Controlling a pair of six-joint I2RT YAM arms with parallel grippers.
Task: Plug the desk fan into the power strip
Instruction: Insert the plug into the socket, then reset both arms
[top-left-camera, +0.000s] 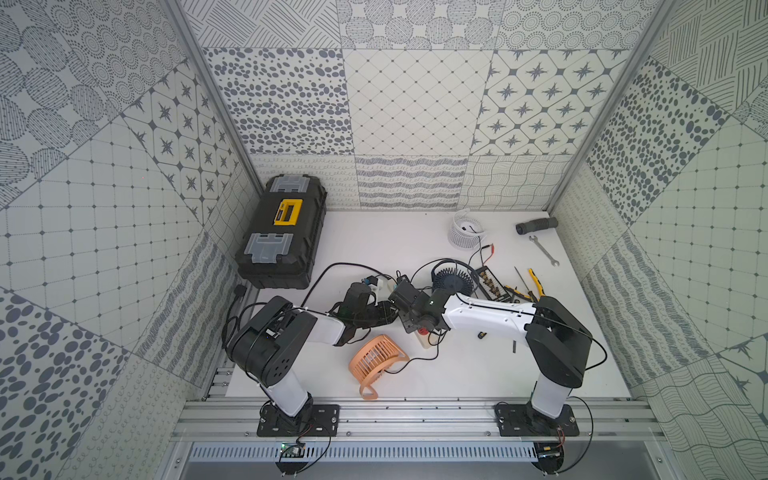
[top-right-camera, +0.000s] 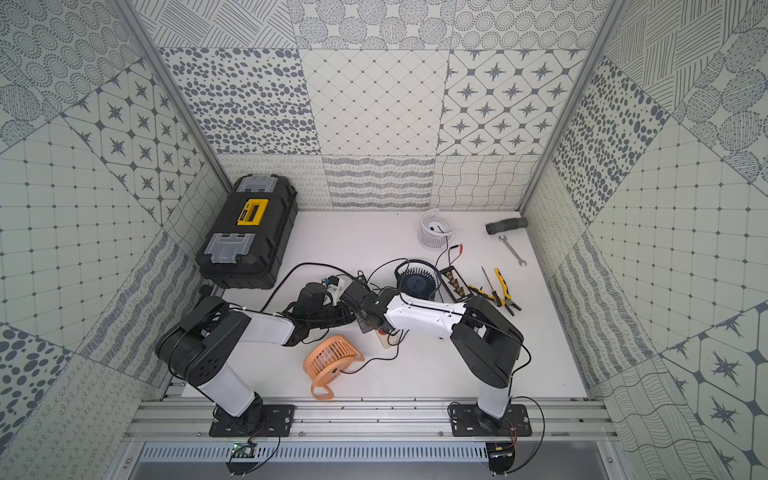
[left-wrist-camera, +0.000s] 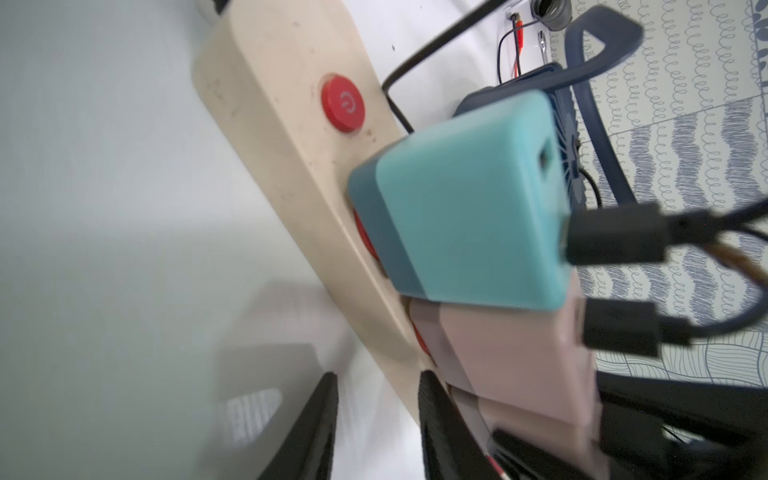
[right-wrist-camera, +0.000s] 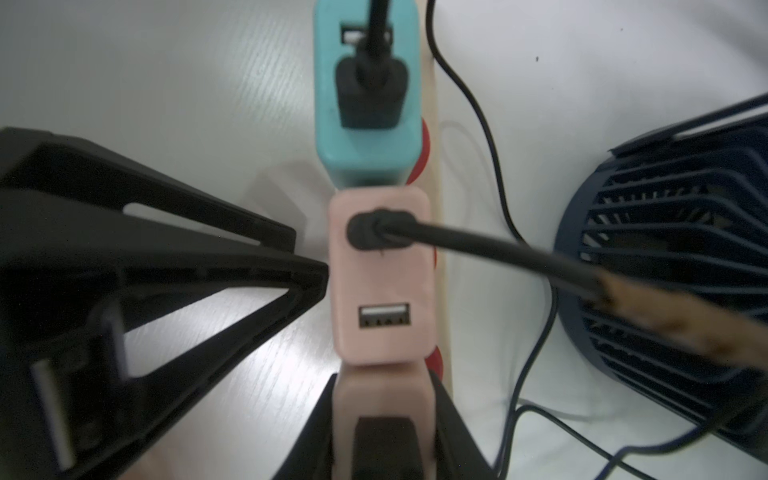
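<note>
Right claw (right-wrist-camera: 382, 384) is clamped tight on a pink charger (right-wrist-camera: 384, 401), one finger on each flank, with a black plug stuck in the charger's face. Whether its prongs are fully home, I cannot tell. Just beyond the fingertips, touching that charger, stands a second pink charger (right-wrist-camera: 382, 282), and past that a teal charger (right-wrist-camera: 365, 149). All three are in a row on the power strip (left-wrist-camera: 274, 104), the cream bar lying right under the claw, with red sockets peeking out beneath. The left claw (left-wrist-camera: 376, 378) sits at the side, jaws parted, only bare tabletop (left-wrist-camera: 124, 166) and the power strip's edge in the gap. It grips nothing, though one of its fingers (right-wrist-camera: 307, 278) touches the second pink charger's flank. Farther along the strip from this claw, past the teal charger, is the red switch (left-wrist-camera: 343, 104). Off the right claw's other side a navy fan (right-wrist-camera: 665, 249) stands near the strip, and a black cord (right-wrist-camera: 469, 95) runs between them.
</note>
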